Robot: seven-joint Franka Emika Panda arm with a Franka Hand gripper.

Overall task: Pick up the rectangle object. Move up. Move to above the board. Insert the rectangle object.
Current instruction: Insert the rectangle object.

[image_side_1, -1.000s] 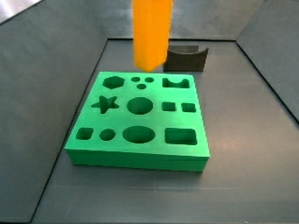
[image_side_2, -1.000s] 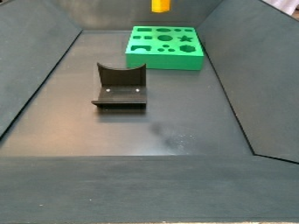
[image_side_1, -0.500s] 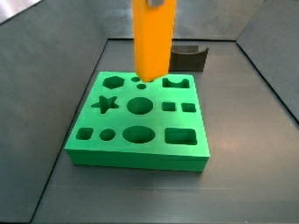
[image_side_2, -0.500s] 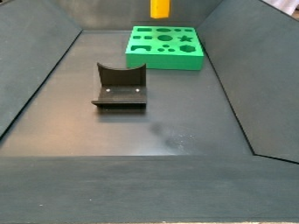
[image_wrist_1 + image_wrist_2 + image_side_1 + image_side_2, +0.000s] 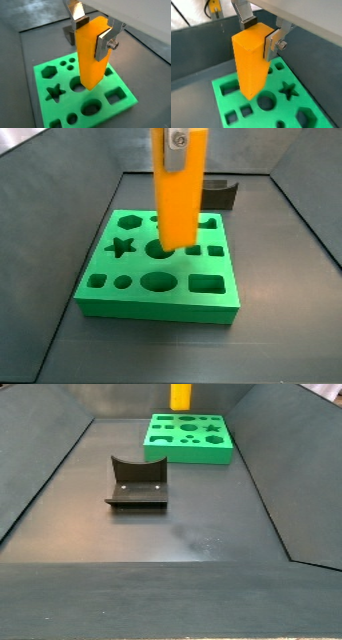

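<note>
the desk [image 5: 174, 534] is a dark walled floor; the fixture [image 5: 138, 481] stands on it well apart from the board [image 5: 94, 293], nearer the side camera, and plays no part now. the board lies flat, its cut-outs facing up, all of them empty as far as i can see in both wrist views. progress, my judgement: pick-up is done, the lift is done, the carry to above the board looks done or nearly so; only the insertion is left. the rectangle object [image 5: 177, 198] hangs in the air over the board, clear of the green surface, touching no hole. its long axis runs vertical, upright with no tilt i can make out in a side view; its lower end points down at the board's middle region, near the large round hole [image 5: 79, 86], which is not its slot. the rectangular cut-out [image 5: 205, 283] sits at a corner of the board, so i judge a sideways shift is still needed before going down, and the block's narrow cross-section must line up with that slot's sides. my tool [image 5: 89, 31] is above the board, closed on the upper part of the rectangle object, one silver finger [image 5: 105, 43] flat against each opposite face, the block filling the gap between them. in the far side view only the block's lower end [image 5: 181, 395] shows, at the upper frame edge.
</note>
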